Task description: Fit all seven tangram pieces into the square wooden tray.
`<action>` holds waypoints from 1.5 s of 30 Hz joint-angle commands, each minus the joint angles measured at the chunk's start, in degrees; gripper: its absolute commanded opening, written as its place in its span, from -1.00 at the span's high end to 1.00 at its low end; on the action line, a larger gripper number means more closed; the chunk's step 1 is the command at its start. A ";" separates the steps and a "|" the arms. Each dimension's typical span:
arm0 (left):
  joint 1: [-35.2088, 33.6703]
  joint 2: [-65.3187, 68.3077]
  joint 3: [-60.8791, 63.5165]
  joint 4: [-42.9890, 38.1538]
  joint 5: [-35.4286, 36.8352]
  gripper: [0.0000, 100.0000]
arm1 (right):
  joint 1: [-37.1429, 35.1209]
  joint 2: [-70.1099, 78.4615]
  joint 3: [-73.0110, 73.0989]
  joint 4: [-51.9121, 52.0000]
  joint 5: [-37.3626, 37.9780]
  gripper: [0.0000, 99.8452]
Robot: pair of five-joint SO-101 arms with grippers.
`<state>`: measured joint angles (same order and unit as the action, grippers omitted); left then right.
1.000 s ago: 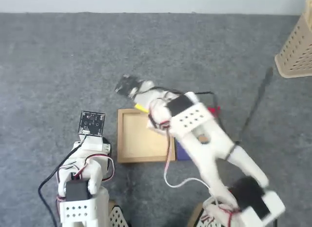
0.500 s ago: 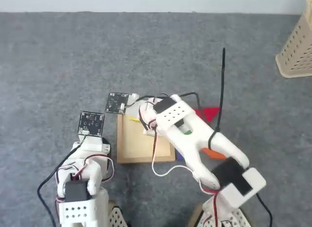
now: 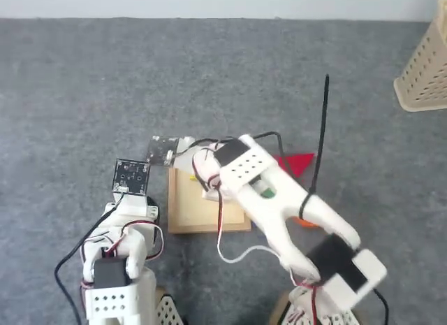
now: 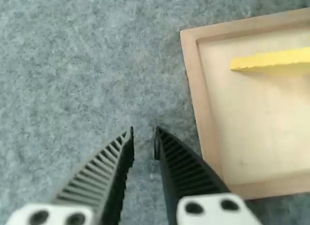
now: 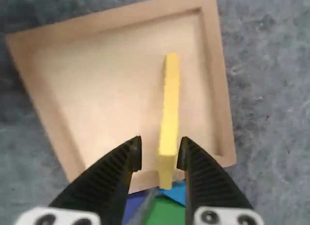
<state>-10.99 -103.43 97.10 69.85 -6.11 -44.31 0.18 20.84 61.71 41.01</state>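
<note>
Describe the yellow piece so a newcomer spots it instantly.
Start at the wooden tray on the grey carpet. Over it the right pincer holds a thin yellow piece on edge. The blue piece and green piece lie outside its rim.

The left gripper is set at lower left, jaws narrowly parted; the right gripper is clamped on a yellow piece.

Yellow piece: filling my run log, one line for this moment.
right tool | grips yellow piece on edge over wooden tray | left tool empty beside tray
</note>
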 commanded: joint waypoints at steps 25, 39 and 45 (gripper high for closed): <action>0.18 -1.32 -0.48 0.18 0.53 0.86 | 4.88 4.00 9.14 -14.64 -15.82 0.99; 0.18 -1.32 -0.48 0.18 0.53 0.86 | 8.31 16.31 -5.54 -11.74 -16.26 0.99; 0.18 -1.32 -0.48 0.18 0.53 0.86 | 8.48 18.95 -9.76 -11.91 -16.26 0.99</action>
<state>-10.99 -103.43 97.10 69.85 -6.11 -37.01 17.58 13.71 49.05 25.45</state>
